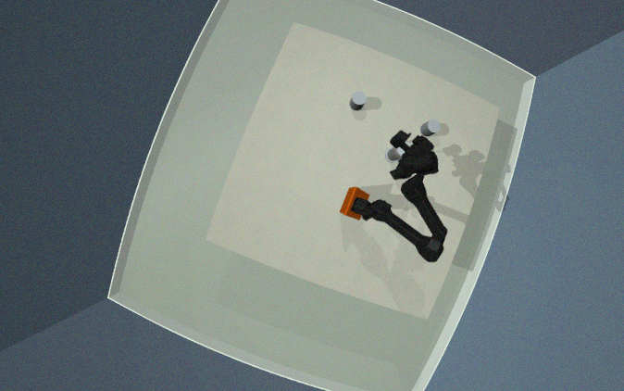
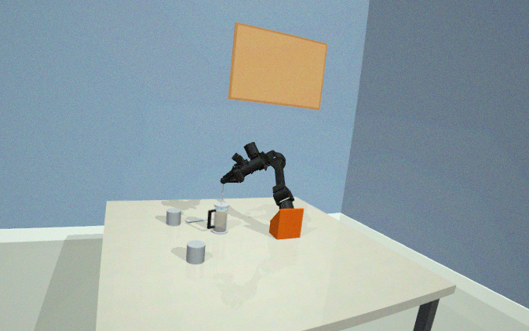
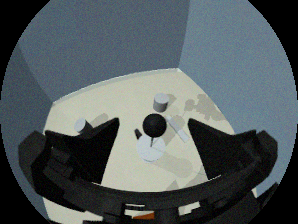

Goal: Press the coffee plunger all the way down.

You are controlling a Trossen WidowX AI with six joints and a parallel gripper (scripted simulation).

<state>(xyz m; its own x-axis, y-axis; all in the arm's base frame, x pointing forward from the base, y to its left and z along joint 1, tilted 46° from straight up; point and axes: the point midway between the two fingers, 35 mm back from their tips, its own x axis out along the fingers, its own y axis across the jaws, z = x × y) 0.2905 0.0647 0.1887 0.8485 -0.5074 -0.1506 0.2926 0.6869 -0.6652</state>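
The coffee press (image 2: 220,222) (image 3: 150,149) stands upright on the table, with a clear body, a pale lid and a black handle. In the overhead view the arm partly covers the press (image 1: 393,155). Its thin plunger rod (image 2: 223,193) stands far up out of the lid, topped by a round black knob (image 3: 154,125). My gripper (image 2: 225,180) is open and empty, slanting down above the press. In the wrist view the knob appears centred between the spread fingers; whether it is level with the fingertips or just beyond them is hard to tell.
One grey cylinder (image 1: 430,127) (image 2: 173,217) (image 3: 161,102) stands close to the press, another (image 1: 358,99) (image 2: 195,252) (image 3: 81,125) farther off. A flat spoon-like utensil (image 2: 195,220) (image 3: 178,130) lies beside the press. An orange block (image 1: 348,203) (image 2: 290,224) stands at the arm's base.
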